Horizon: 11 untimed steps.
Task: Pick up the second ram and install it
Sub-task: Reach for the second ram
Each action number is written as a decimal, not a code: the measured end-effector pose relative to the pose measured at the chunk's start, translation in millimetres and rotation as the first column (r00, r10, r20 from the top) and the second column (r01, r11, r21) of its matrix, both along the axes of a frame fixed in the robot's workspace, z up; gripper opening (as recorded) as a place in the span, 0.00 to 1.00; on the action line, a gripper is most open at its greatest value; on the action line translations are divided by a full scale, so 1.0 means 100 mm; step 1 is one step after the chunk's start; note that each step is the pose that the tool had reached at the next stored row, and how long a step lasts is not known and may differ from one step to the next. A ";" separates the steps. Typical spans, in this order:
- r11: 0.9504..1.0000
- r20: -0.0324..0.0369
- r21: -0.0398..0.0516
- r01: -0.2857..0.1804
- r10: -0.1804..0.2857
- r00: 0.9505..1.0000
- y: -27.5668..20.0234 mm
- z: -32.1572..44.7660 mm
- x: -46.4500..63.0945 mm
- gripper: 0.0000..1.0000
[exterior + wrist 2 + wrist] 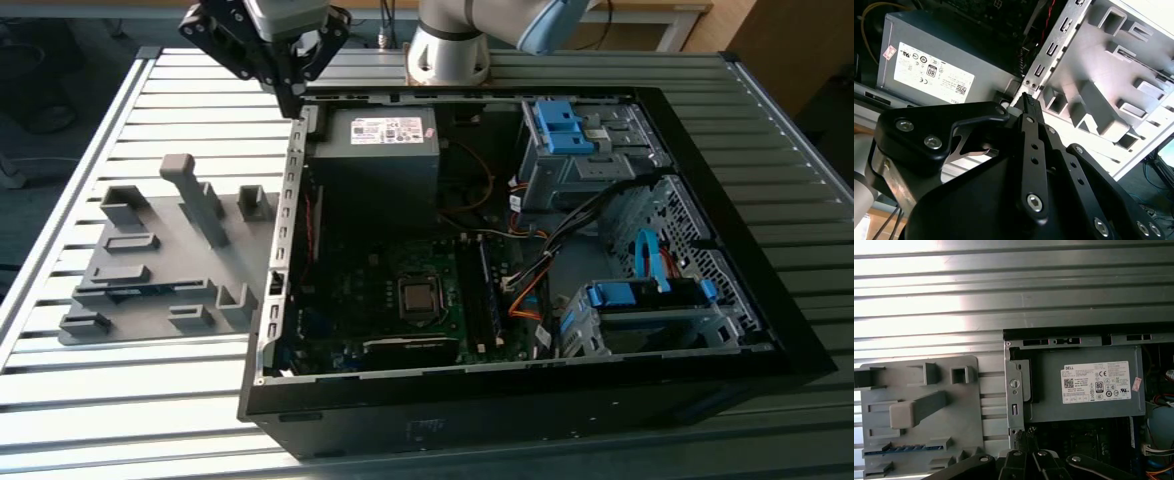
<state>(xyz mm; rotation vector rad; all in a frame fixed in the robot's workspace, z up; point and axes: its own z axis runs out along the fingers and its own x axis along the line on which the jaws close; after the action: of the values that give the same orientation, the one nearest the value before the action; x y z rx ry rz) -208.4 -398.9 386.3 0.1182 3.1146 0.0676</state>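
Pincer (291, 100) is pressed together, not pinching anything, with its tips right at the corner edge of the open PC case (534, 410) near the power supply (380, 150). Can't tell if they touch. The second ram (147, 290) sits on edge in the grey holder (154, 215), well apart, on the slatted metal table (134, 400). There's bare table around the holder, and the case wall is just beside the tips.

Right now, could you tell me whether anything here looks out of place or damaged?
Nothing stands out. The open computer case sits flat on the slatted table, the grey holder tray lies beside it, and the gripper hangs over the case's corner, jaws together.
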 end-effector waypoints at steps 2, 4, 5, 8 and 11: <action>1.000 0.000 0.000 0.000 0.000 1.000 0.000 -0.001 -0.01 0.11; 1.000 0.000 0.000 0.000 0.000 1.000 0.000 -0.001 -0.01 0.11; 1.000 0.000 0.000 0.000 0.000 1.000 0.000 -0.001 -0.01 0.11; 1.000 0.000 0.000 0.000 0.000 1.000 0.000 -0.002 -0.02 0.11; 1.000 0.000 0.000 0.000 0.000 1.000 0.000 -0.003 -0.02 0.11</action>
<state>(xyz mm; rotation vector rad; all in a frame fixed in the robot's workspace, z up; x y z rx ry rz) -210.9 -398.9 386.0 0.1181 3.1146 0.0676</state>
